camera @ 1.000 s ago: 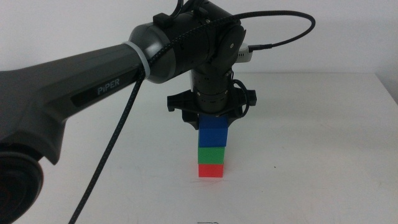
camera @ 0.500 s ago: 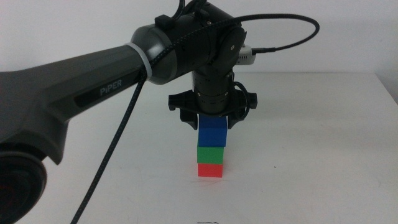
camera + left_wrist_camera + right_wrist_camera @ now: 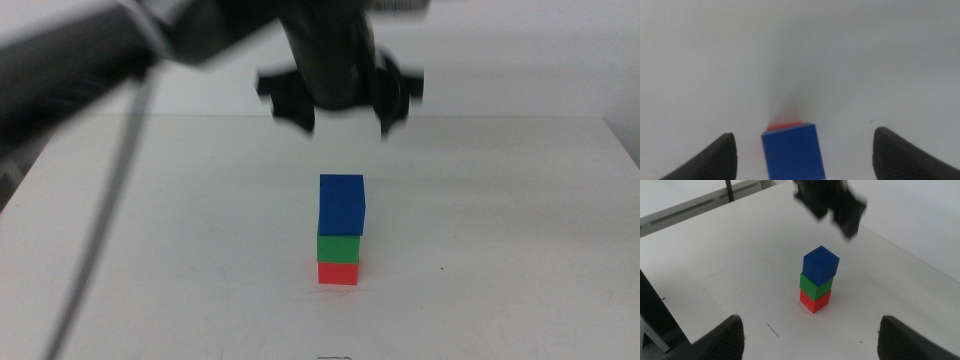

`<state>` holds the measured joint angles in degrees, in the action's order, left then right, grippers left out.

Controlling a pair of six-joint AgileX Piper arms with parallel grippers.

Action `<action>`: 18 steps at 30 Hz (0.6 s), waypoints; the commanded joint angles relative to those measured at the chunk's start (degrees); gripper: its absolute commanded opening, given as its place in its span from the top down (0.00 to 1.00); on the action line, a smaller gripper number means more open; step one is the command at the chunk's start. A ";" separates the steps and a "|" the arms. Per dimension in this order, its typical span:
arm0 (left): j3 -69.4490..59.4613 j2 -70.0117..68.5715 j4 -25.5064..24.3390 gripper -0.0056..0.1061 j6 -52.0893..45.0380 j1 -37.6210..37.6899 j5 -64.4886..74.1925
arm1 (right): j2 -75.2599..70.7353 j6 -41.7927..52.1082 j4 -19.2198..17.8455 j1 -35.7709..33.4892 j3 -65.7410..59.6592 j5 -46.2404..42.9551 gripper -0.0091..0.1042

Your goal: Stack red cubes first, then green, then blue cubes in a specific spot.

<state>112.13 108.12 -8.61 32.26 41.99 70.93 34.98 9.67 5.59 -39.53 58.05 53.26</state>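
Your left gripper (image 3: 343, 118), jaws spread and empty, is lifting clear of the stack, where 0.5 s ago it was straddling the small matte dark blue cube (image 3: 342, 204). That cube is now standing free on the matte green cube (image 3: 339, 247) and matte bright red cube (image 3: 338, 272) on the white table (image 3: 520, 240), so you are looking at 3 cubes stacked in order. Your right gripper (image 3: 812, 340), also spread, is waiting well apart.

Matte cubes (image 3: 341, 231), seemingly smooth table (image 3: 520, 230)
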 commanded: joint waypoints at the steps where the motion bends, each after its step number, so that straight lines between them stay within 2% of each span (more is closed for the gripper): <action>1: 3.40 -7.46 -1.79 0.14 -1.65 0.15 4.69 | 0.26 0.57 -0.37 0.27 1.32 -4.39 0.20; 6: 2.00 -15.75 -6.59 0.14 -5.49 -0.59 4.69 | 0.26 0.57 -0.37 0.27 1.32 -4.46 0.20; 9: -0.90 -20.95 -7.14 0.14 -8.15 -3.08 4.69 | 0.26 0.57 -0.37 0.27 1.32 -4.46 0.20; 14: -8.18 -29.87 -5.57 0.14 -14.17 -11.05 4.11 | 0.26 0.57 -0.37 0.27 1.32 -4.46 0.20; 18: -16.09 -37.79 1.35 0.14 -24.29 -20.50 -2.19 | 0.26 0.57 -0.60 0.27 1.32 -4.40 0.20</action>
<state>97.35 74.71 -9.93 12.21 24.70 72.27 34.98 9.67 5.59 -39.53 58.05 53.26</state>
